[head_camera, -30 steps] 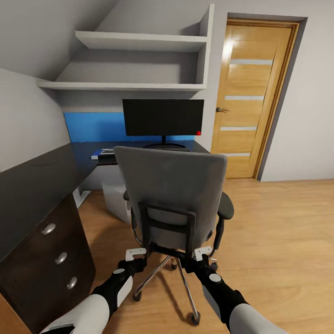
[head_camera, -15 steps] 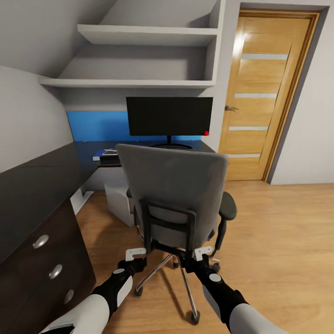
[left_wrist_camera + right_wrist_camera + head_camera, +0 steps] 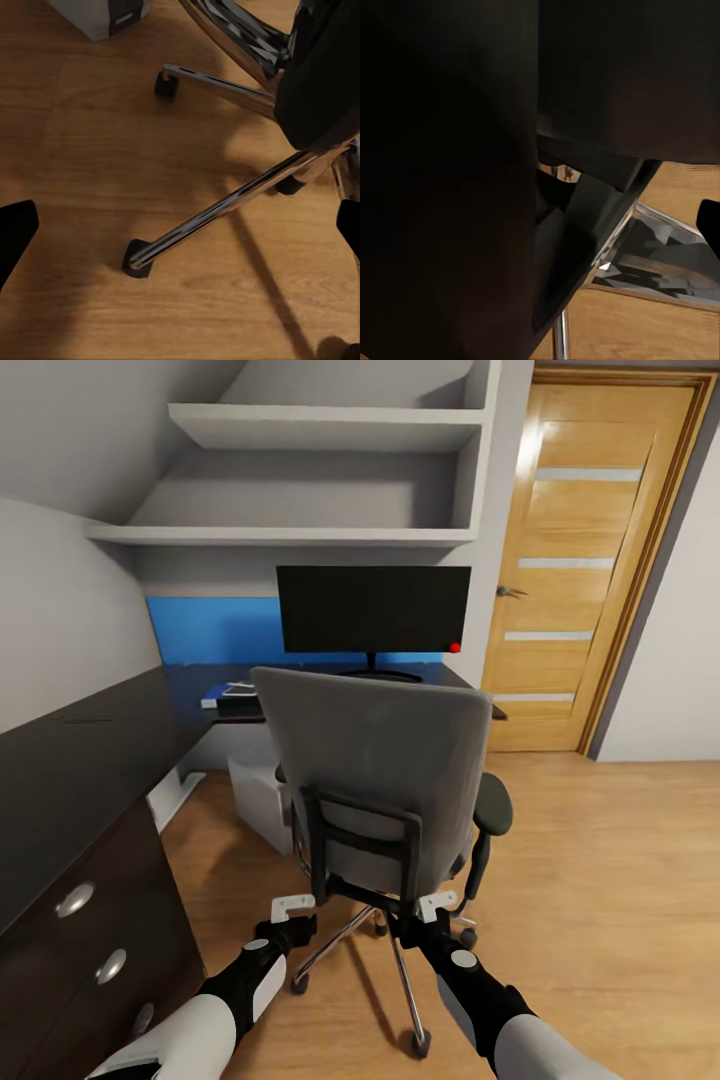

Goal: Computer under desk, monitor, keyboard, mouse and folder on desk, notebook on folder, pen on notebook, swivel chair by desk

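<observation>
Two grippers sit low behind the swivel chair [image 3: 385, 780], one at each side of its black back frame. Left gripper [image 3: 292, 907]: jaws spread, dark tips at opposite edges of the left wrist view with bare floor and a chrome base leg [image 3: 225, 210] between them, gripping nothing. Right gripper [image 3: 440, 905]: pressed close against the chair's underside; whether its jaws are spread or pinching the frame cannot be told.

Risks, judged from this position:
- The drawer unit [image 3: 90, 930] stands just beside the left arm; a push angled that way could scrape the arm or a caster against it.
- The computer [image 3: 262, 795] sits on the floor under the desk [image 3: 90, 760], ahead and to the left of the chair base. A push angled left could drive a caster into the tower and shift it.
- An uneven push, one side gripping and one not, could spin the chair rather than roll it.
- The armrest [image 3: 492, 805] could catch the desk edge near the monitor [image 3: 372, 610].

Count: one chair, one desk, one monitor, one computer, three round knobs, two wall shelves, one door [image 3: 590, 560]. Small items lie on the desk's far left part [image 3: 228, 697]; blue and white show, too small to identify.
</observation>
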Tool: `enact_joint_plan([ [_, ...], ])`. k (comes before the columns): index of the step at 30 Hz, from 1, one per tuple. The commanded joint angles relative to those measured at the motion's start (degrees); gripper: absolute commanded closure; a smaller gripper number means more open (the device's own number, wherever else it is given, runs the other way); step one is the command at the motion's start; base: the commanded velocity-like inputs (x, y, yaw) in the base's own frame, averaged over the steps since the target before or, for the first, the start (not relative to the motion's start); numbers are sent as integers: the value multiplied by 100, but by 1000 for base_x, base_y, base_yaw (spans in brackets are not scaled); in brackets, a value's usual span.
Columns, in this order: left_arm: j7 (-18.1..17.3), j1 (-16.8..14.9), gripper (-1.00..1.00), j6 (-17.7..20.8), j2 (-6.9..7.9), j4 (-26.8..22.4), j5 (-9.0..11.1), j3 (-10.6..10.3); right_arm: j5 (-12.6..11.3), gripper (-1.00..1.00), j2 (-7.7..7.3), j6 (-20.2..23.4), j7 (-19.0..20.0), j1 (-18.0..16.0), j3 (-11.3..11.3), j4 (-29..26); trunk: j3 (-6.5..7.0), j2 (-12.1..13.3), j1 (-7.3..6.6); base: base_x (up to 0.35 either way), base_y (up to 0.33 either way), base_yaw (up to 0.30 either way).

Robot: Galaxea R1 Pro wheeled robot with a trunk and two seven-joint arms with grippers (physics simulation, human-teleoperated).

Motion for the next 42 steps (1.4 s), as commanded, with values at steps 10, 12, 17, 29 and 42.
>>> enact_joint_plan([
  [10, 5, -4, -100, -14, -5, 1, -57, 43, 49, -100, 0, -17, -4, -5, -10, 1, -5, -2, 1, 168, 0, 0],
  [12, 5, -4, -100, -19, -5, 3, -57, 43, 49, -100, 1, -17, -4, -5, -10, 1, -5, -2, 1, 128, 0, 0],
  [17, 5, -4, -100, -18, -5, 2, -57, 43, 49, -100, 1, -17, -4, -5, -10, 1, -5, -2, 1, 234, 0, 0],
  [29, 2, -4, -100, -15, -5, 4, -57, 43, 49, -100, -1, -36, -4, -5, -17, 1, -5, -2, 1, 196, -41, 0],
  [42, -12, -4, -100, -21, -5, -3, -57, 43, 50, -100, 0, -261, -4, -5, -13, 10, -5, -2, 1, 11, -21, 0],
])
